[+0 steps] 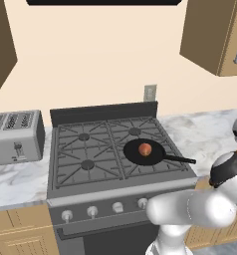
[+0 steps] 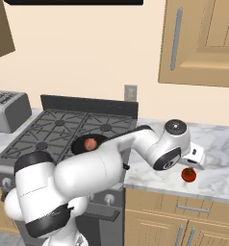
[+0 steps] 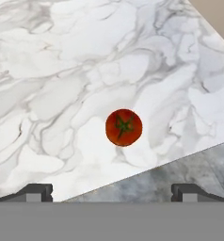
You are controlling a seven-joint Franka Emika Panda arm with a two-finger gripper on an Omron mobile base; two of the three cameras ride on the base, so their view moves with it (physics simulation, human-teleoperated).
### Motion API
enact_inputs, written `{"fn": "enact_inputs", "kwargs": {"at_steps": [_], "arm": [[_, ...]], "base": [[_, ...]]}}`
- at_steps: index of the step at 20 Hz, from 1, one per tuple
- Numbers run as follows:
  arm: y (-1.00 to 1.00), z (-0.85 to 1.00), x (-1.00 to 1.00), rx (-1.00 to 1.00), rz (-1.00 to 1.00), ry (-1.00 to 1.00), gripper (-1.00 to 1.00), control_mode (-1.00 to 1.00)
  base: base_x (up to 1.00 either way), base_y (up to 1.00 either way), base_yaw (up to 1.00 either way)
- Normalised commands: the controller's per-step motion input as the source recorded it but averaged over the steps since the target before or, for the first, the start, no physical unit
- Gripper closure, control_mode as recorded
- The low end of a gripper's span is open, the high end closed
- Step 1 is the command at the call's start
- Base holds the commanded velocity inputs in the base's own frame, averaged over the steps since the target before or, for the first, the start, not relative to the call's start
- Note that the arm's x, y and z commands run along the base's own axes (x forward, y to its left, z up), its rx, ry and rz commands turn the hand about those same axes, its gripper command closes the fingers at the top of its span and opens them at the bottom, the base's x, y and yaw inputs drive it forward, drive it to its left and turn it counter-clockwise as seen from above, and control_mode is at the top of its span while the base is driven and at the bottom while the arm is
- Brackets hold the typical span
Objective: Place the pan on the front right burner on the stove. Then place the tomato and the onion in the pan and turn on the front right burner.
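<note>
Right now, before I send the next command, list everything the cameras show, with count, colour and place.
stove: one, dark grey, four burners, between the counters
pan: one, black, on the front right burner, handle pointing right
onion: one, pinkish-peach, inside the pan
tomato: one, bright red with a green stem, on the counter right of the stove, near its front edge
knobs: a row, silver, on the stove front
toaster: one, silver, on the counter left of the stove
counter: white marble, both sides of the stove
wall outlet: one, grey, above the stove back
cabinets: wood, above and below
gripper: one, open, above the tomato
</note>
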Motion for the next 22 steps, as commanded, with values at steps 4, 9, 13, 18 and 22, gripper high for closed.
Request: {"fn": "enact_inputs", "kwargs": {"at_steps": [4, 9, 13, 18, 22], "arm": [[-0.09, -0.39, 0.22, 0.0, 0.0, 0.0, -1.0, -1.0], [-0.21, -0.35, 0.16, 0.0, 0.0, 0.0, -1.0, -1.0], [-0.29, -0.01, 0.0, 0.0, 0.0, 0.0, -1.0, -1.0], [-0.23, 0.0, 0.02, 0.0, 0.0, 0.0, -1.0, -1.0], [-0.02, 0.0, 0.09, 0.0, 0.0, 0.0, -1.0, -1.0]], "base": [[0.0, 0.0, 0.0], [0.0, 0.0, 0.0], [0.0, 0.0, 0.0], [0.0, 0.0, 0.0], [0.0, 0.0, 0.0]]}}
